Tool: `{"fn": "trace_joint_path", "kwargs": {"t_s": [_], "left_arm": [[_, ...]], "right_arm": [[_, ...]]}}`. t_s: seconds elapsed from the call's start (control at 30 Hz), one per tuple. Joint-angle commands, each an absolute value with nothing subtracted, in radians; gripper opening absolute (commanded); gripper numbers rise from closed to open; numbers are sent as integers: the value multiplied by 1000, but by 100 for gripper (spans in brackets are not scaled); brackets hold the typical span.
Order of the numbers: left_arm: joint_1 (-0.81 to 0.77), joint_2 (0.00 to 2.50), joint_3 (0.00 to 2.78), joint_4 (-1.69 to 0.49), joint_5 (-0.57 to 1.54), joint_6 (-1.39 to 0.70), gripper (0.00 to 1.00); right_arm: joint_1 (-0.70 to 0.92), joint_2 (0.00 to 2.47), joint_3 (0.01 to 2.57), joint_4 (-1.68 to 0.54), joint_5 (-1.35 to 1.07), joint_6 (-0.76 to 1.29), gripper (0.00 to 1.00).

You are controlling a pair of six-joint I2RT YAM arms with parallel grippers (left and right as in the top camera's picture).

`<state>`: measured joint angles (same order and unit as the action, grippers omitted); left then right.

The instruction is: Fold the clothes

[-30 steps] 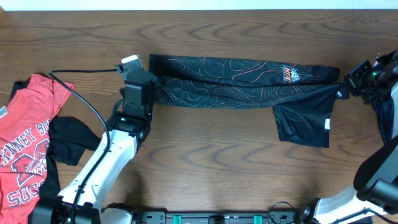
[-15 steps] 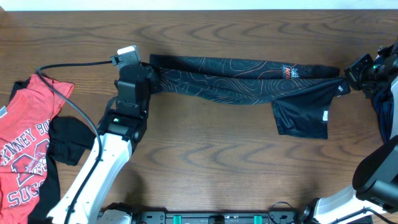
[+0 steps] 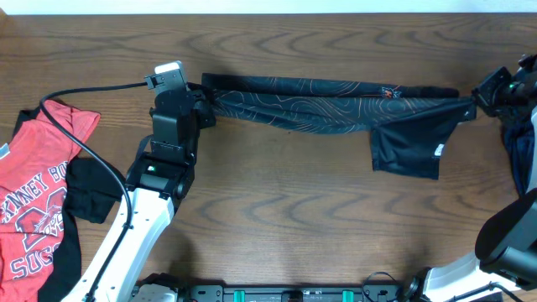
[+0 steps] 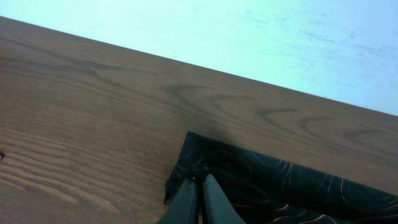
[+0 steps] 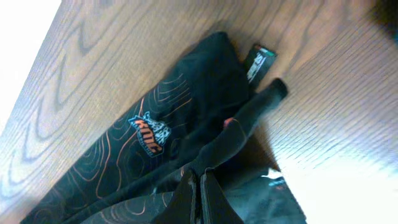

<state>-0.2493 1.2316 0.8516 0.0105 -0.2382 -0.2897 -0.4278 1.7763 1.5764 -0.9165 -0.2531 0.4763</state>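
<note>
Left gripper (image 3: 205,101) and right gripper (image 3: 472,104), each clamped shut on one end of the jersey (image 3: 319,102). The jersey spans the far middle of the table (image 3: 277,218), with a flap (image 3: 407,151) drooping nearward at the right. It is narrower and straighter than a second ago, drawn taut, and probably ready for laying flat. T-shirt (image 3: 33,193) at far left.

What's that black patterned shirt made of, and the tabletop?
The black jersey looks like a thin, smooth synthetic sports knit: slight sheen, printed orange contour lines, limp drape. The table looks like dark wood or wood-look laminate, matte, with broad grain swirls.
</note>
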Motion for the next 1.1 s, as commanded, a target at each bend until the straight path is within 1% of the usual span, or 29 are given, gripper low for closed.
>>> {"fn": "trace_joint_path", "kwargs": {"t_s": [0.0, 0.2, 0.8, 0.97, 1.07], "left_arm": [[-243, 1223, 882, 16, -244, -273, 6], [-238, 1241, 882, 47, -255, -265, 6], [-228, 1438, 883, 167, -242, -266, 6], [-227, 1443, 883, 164, -243, -266, 6], [-227, 1443, 883, 166, -244, -266, 6]], "right_arm": [[-424, 1738, 1610, -914, -189, 438, 1], [-424, 1738, 1611, -896, -179, 408, 1], [-408, 1758, 1616, -901, -138, 379, 1], [-366, 1781, 1619, -919, -52, 305, 2], [-331, 1802, 1619, -888, -9, 249, 2]]}}
